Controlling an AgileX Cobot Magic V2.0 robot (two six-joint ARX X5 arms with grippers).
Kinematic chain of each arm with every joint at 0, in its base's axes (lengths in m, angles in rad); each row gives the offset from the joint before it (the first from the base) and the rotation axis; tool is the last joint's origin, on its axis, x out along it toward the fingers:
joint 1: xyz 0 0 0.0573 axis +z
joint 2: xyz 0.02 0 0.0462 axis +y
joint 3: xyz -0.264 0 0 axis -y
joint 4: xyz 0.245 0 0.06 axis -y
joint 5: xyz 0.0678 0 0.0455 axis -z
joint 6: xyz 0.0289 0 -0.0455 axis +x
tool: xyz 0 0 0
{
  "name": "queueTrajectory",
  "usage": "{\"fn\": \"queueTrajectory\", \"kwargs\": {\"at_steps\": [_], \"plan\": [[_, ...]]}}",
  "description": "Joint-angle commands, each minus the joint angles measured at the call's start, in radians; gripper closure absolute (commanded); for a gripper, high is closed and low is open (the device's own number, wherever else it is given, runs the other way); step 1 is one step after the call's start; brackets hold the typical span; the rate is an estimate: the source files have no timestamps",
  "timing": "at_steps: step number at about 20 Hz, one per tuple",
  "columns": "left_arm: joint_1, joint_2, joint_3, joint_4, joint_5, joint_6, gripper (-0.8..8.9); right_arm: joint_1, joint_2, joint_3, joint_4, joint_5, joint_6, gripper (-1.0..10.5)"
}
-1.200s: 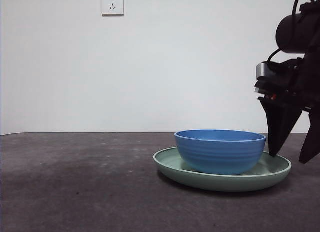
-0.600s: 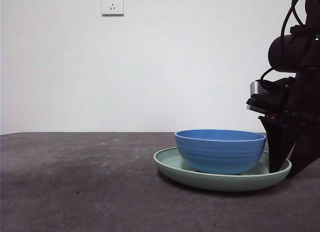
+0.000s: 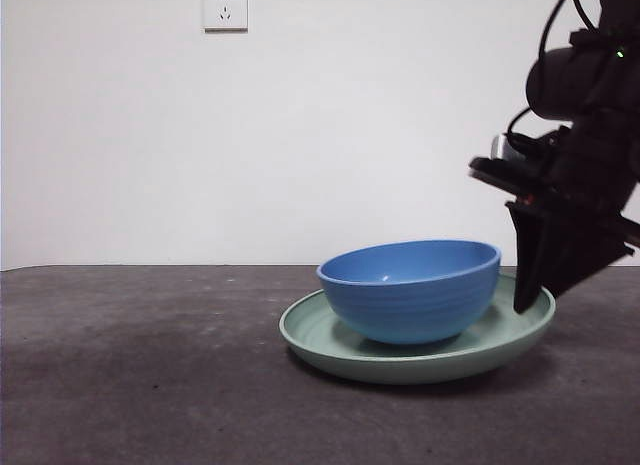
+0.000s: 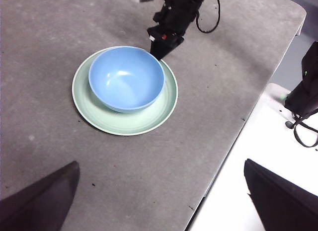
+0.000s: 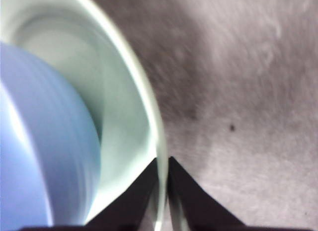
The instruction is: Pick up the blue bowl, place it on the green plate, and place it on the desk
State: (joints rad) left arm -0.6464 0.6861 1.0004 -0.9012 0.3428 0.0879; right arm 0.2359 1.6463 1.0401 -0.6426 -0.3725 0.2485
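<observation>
The blue bowl (image 3: 410, 290) (image 4: 126, 78) (image 5: 39, 141) sits inside the green plate (image 3: 330, 347) (image 4: 124, 124) (image 5: 134, 92) on the desk (image 3: 150, 365) (image 4: 49, 22). My right gripper (image 3: 528, 300) (image 4: 158, 49) (image 5: 161, 166) is shut on the plate's rim at the right side in the front view. That side is raised, so plate and bowl tilt down to the left. My left gripper (image 4: 160, 164) hangs open high above the desk, well away from the plate, with nothing between its fingers.
A white wall socket (image 3: 225, 7) is on the back wall. In the left wrist view the desk's edge (image 4: 238, 136) runs near the plate, with a white surface and a black device (image 4: 308, 87) beyond it.
The right gripper came down and closed on the plate's rim. The plate with the bowl has slid left, and its right side has lifted.
</observation>
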Motion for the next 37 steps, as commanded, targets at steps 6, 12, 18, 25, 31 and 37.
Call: {"fn": "queueTrajectory", "kwargs": {"at_steps": [6,12,18,25,31,37], "plan": [[-0.008,0.004,0.008,0.005,0.003,-0.002,2.83,0.097,0.020,0.099,-0.067,-0.066,0.035,9.4],[-0.008,0.004,0.008,0.005,0.003,-0.002,2.83,0.208,0.033,0.099,-0.018,-0.064,0.094,9.4],[-0.008,0.004,0.008,0.004,0.003,-0.003,2.83,0.262,0.127,0.099,0.037,-0.041,0.119,9.4],[-0.008,0.004,0.008,0.005,0.003,-0.003,2.83,0.266,0.144,0.099,0.038,-0.001,0.115,9.4],[-0.008,0.004,0.008,0.004,0.003,-0.003,2.83,0.265,0.138,0.099,0.037,0.068,0.107,7.0],[-0.008,0.004,0.008,0.003,0.003,-0.003,2.83,0.265,0.053,0.101,0.014,0.175,0.092,6.3]]}}
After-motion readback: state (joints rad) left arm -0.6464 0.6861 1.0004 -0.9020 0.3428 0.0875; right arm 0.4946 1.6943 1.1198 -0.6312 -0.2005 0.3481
